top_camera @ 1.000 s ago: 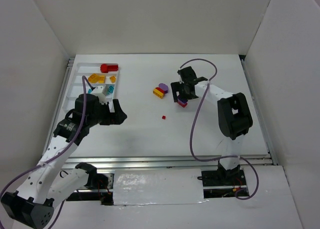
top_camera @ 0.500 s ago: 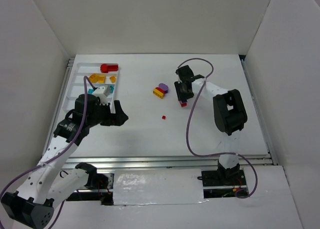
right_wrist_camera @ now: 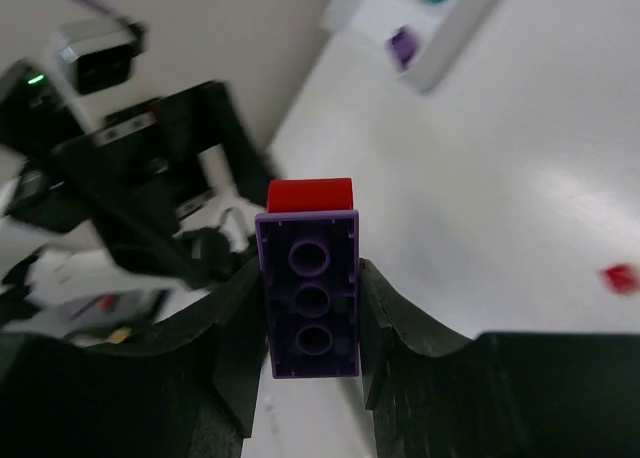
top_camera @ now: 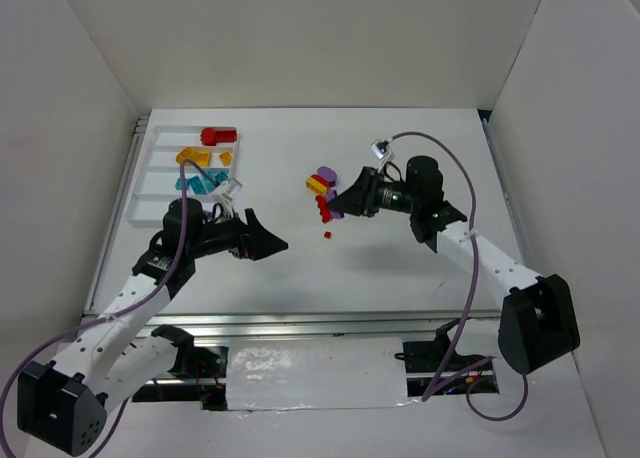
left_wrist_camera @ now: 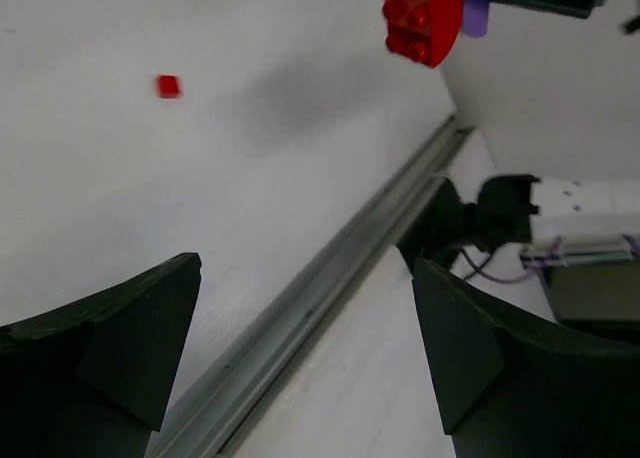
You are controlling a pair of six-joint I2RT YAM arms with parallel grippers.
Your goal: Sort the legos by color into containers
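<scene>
My right gripper (right_wrist_camera: 310,313) is shut on a purple lego (right_wrist_camera: 310,293) with a red lego (right_wrist_camera: 310,194) stuck to its far end. In the top view the right gripper (top_camera: 337,206) holds this pair (top_camera: 325,210) above the table's middle. My left gripper (top_camera: 272,244) is open and empty, just left of it, its tips pointing at the pair. From the left wrist the red lego (left_wrist_camera: 421,18) hangs ahead of the left gripper (left_wrist_camera: 305,353). The white tray of containers (top_camera: 150,138) at the far left holds red (top_camera: 217,135), orange (top_camera: 200,158) and teal (top_camera: 196,183) legos.
A loose cluster of yellow, red and purple legos (top_camera: 320,181) lies behind the held pair. A tiny red piece (top_camera: 327,235) lies on the table below it. A metal rail (left_wrist_camera: 320,298) runs along the table's near edge. White walls close in the sides.
My right gripper shut on the purple-and-red pair, lifted it off the table and swung it left and nearer. My left arm reached right towards the middle, still open.
</scene>
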